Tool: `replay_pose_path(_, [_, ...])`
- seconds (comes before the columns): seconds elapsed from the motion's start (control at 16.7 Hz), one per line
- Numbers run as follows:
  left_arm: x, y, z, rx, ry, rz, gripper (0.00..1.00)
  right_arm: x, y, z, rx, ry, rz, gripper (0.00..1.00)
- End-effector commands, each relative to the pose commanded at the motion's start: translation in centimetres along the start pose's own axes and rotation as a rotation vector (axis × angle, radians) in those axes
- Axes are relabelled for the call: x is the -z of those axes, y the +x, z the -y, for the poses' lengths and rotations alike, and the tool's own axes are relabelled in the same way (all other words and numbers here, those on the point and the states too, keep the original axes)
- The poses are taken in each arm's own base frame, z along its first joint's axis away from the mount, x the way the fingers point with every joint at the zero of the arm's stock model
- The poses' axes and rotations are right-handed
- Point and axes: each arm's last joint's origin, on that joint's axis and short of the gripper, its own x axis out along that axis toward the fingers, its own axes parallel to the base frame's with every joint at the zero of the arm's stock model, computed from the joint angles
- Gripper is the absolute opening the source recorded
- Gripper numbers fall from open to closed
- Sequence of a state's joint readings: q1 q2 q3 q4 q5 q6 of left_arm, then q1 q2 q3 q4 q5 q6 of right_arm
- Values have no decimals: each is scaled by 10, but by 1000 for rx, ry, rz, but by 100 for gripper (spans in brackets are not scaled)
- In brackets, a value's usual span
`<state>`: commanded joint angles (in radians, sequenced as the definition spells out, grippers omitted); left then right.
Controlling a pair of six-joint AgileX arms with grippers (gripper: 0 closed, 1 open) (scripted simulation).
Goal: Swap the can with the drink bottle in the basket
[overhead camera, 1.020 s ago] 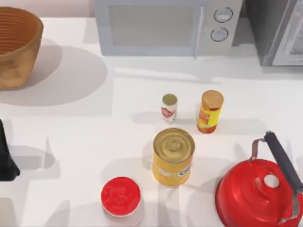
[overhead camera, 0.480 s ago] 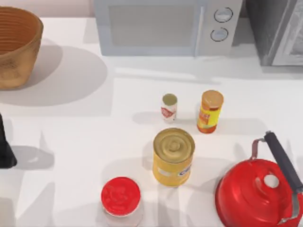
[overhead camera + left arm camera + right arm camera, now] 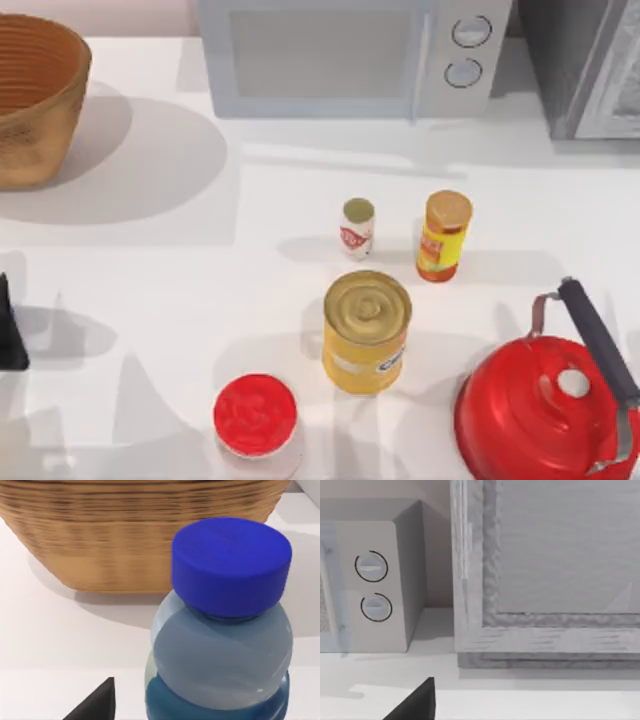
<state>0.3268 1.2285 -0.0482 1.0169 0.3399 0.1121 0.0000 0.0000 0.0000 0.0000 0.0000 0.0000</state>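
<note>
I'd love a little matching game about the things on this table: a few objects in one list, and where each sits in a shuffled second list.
Things:
1. can
2. drink bottle
3. basket
4. red kettle

Places, as the views show them:
A. far left corner of the table
B. near right corner
C. left edge of the table, in front of the basket
D. middle of the table, beside the red-lidded jar

Pairs: 1-D, 2-C, 3-A, 4-B
</note>
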Motion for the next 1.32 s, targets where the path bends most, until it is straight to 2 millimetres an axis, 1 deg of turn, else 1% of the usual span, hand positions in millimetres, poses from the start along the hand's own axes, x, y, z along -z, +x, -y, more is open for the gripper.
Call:
replay_pose_path(0.18, [13,3,-8,3,-11,-34,100,0,0,0,0,0,0,100])
replay_pose_path(0.36, [20,3,-12,4,-16,-45,100,0,0,0,0,0,0,100])
replay_pose_path(0.66, [21,3,-13,5,-16,-46,100,0,0,0,0,0,0,100])
replay_pose_path(0.84, [19,8,-13,7,-14,-42,100,0,0,0,0,0,0,100])
replay_pose_path(0.96, [19,17,-15,5,-15,-43,100,0,0,0,0,0,0,100])
replay_pose_path(1.32, [22,56,-14,5,-15,-44,100,0,0,0,0,0,0,100])
